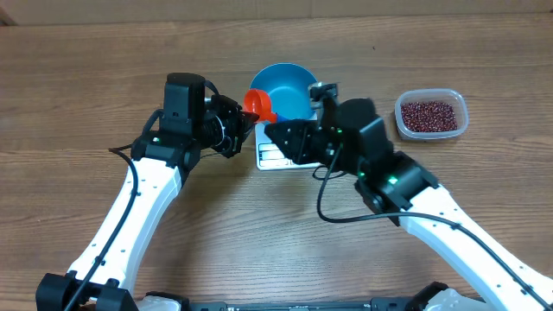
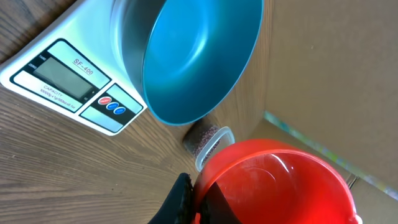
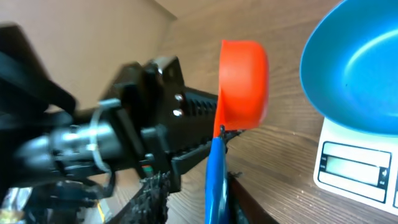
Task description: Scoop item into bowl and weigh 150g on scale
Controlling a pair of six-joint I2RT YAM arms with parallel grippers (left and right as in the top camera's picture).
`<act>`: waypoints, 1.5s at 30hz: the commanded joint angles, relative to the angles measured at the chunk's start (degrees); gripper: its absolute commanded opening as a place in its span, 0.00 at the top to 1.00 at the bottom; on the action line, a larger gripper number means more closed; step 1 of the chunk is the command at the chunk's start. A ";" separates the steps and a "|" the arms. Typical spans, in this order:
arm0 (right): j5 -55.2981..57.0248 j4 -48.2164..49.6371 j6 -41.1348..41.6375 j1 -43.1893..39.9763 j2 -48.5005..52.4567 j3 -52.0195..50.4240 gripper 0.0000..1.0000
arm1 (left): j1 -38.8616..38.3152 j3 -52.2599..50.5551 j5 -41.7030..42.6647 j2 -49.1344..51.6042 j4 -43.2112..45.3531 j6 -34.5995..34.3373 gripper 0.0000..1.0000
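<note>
The empty blue bowl (image 1: 287, 86) stands on the white scale (image 1: 273, 155). The beans (image 1: 429, 113) lie in a clear tub at the right. My left gripper (image 1: 238, 121) is shut on the rim of a red scoop (image 1: 259, 105) just left of the bowl. In the left wrist view the scoop's cup (image 2: 273, 186) fills the lower right, with the bowl (image 2: 199, 56) and scale (image 2: 62, 74) above it. In the right wrist view my right gripper (image 3: 196, 199) straddles the scoop's blue handle (image 3: 216, 180); one finger touches it and a gap shows on the other side.
The clear plastic tub (image 1: 462, 117) sits to the right of the scale, apart from both arms. Both arms crowd round the scale's front edge. A cardboard wall (image 2: 329, 62) stands behind the table.
</note>
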 commanded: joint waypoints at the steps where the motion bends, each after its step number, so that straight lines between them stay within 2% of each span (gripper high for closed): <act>1: 2.86 1.03 -0.04 0.55 0.63 1.22 0.73 | -0.63 0.46 -0.31 -0.48 0.00 -0.52 0.96; 20: 7.52 2.91 -4.81 0.55 0.63 1.22 0.74 | -0.74 0.46 -0.26 -0.48 -2.38 2.10 0.96; 28: 7.19 1.97 -4.81 0.57 0.63 1.22 0.78 | -0.74 0.46 0.63 -0.48 -2.54 3.65 0.96; 31: 6.86 1.46 -5.01 0.57 0.63 1.22 0.83 | -0.76 0.46 1.57 -0.48 -1.60 4.55 0.96; 36: 6.86 1.46 -5.03 0.57 0.63 1.20 0.84 | -0.81 0.46 2.71 -0.48 -1.05 6.38 0.96; 39: 6.86 1.64 -5.03 0.57 0.63 1.20 0.89 | -1.40 0.46 2.71 -0.48 -1.03 7.04 0.96; 45: 6.86 1.55 -5.03 0.57 0.63 1.20 0.91 | -2.64 0.46 2.67 -0.48 -0.98 7.21 0.96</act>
